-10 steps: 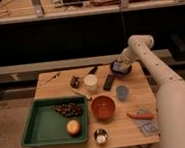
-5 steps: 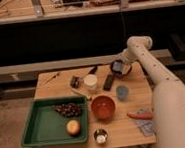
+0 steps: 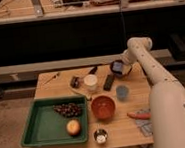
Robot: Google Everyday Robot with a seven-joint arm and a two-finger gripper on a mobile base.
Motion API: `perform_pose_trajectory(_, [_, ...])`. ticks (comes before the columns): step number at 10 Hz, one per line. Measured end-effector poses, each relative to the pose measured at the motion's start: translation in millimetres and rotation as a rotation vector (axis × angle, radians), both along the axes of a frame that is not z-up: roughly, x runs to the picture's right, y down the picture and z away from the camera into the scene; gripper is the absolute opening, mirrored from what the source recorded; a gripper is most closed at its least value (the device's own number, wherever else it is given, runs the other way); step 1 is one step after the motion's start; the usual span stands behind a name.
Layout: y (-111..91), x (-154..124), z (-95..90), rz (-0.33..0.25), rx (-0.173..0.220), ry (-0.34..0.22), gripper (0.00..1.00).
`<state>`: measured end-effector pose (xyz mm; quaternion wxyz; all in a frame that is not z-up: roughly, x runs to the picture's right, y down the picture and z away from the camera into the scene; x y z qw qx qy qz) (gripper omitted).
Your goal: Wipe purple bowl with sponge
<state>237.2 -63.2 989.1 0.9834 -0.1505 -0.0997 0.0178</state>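
Note:
The purple bowl sits at the far right of the table, only its back right edge covered by my gripper, which hangs right over it. A pale blue patch at the gripper's tip is the sponge, down in or just above the bowl. I cannot tell whether the sponge is gripped or only lying in the bowl. My white arm reaches in from the lower right and bends back toward the bowl.
On the wooden table are a blue cup, an orange-red bowl, a black remote and a white cup. A green tray holds grapes and an orange fruit. A tiny metal bowl, a carrot and a blue-grey cloth lie near the front.
The gripper has shifted only slightly over the purple bowl. Everything else on the table is where it was.

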Motion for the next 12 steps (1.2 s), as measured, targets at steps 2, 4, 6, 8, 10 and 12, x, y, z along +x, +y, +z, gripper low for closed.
perform_pose_trajectory(2, [3.3, -3.4, 5.1, -0.001, -0.007, -0.003, 0.74])
perform_pose_trajectory(4, [7.7, -5.2, 10.0, 0.002, -0.009, -0.003, 0.74])
perform_pose_trajectory(6, [12.9, -7.1, 15.5, 0.011, -0.009, -0.001, 0.74])
perform_pose_trajectory(8, [16.7, -7.7, 19.0, 0.018, -0.010, 0.002, 0.67])
perform_pose_trajectory(10, [19.5, -8.0, 22.7, 0.028, -0.012, 0.008, 0.45])
perform_pose_trajectory(12, [21.1, -7.7, 25.0, 0.034, -0.013, 0.014, 0.25])
